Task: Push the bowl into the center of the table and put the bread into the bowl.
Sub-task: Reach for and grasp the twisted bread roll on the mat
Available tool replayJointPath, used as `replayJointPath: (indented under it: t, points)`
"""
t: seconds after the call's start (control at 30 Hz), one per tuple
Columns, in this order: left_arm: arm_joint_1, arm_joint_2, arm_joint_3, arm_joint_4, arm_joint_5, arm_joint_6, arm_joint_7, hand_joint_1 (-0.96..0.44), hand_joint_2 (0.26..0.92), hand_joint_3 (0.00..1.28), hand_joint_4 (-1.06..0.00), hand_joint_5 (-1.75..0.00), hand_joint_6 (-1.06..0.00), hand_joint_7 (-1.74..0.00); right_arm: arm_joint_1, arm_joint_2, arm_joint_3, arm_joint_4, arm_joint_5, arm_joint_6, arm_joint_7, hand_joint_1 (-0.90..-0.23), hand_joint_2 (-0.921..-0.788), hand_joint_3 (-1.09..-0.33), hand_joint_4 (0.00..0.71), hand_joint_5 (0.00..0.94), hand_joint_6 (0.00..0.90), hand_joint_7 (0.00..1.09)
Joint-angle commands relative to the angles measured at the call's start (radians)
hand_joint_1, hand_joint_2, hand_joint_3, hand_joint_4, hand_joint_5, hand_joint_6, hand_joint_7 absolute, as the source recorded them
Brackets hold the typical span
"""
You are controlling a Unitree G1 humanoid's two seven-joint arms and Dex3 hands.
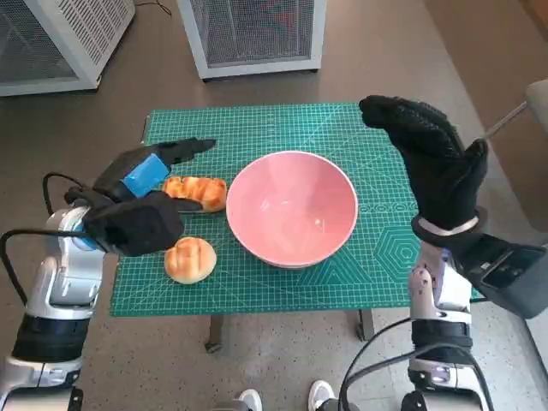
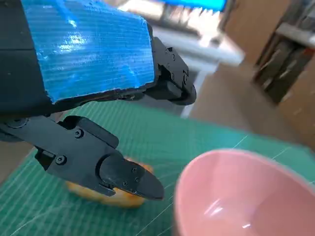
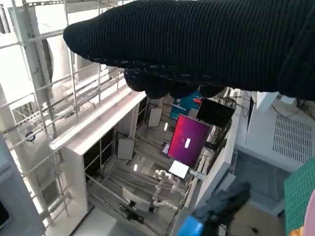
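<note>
While above the bread (image 1: 196, 192), left hand (image 1: 141, 193) spread, empty; right hand (image 1: 432, 158) raised, unclenched, empty.

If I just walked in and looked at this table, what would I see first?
First you would spot the big pink bowl sitting near the middle of the green mat. Next, two golden pieces of bread lie to its left: a long bread and a round bun closer to the robot. The blue-taped left hand hovers right over the long bread, and the gloved right hand is raised on the other side of the bowl.
</note>
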Motion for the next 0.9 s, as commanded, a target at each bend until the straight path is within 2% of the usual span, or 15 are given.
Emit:
replayJointPath:
  t: [0.03,0.23,0.43,0.9]
  points:
    - [-0.047,0.024,-0.035,0.027,0.03,0.064,-0.043,-0.17,0.771,0.0,-0.23,0.0,-0.42,-0.05,0.023,0.006,0.003,-0.004,0.015,0.021,0.0,-0.484,-0.921,-0.488,0.381,0.002,0.043,0.61]
    - [-0.091,0.021,-0.095,0.078,0.088,0.14,-0.069,-0.14,0.759,0.0,-0.19,0.0,-0.37,-0.02,0.027,0.01,0.006,-0.01,0.022,0.029,-0.002,-0.482,-0.921,-0.478,0.382,0.002,0.043,0.61]
    - [-0.134,-0.001,-0.144,0.156,0.13,0.178,-0.047,-0.13,0.754,0.0,-0.17,0.0,-0.34,0.0,0.03,0.012,0.007,-0.009,0.027,0.032,0.005,-0.49,-0.921,-0.475,0.383,0.002,0.043,0.61]
    - [-0.21,-0.051,-0.203,0.36,0.148,0.132,0.047,-0.12,0.752,0.0,-0.16,0.0,-0.33,0.0,0.041,0.013,0.016,-0.015,0.024,0.035,0.012,-0.474,-0.921,-0.48,0.363,0.0,0.023,0.61]
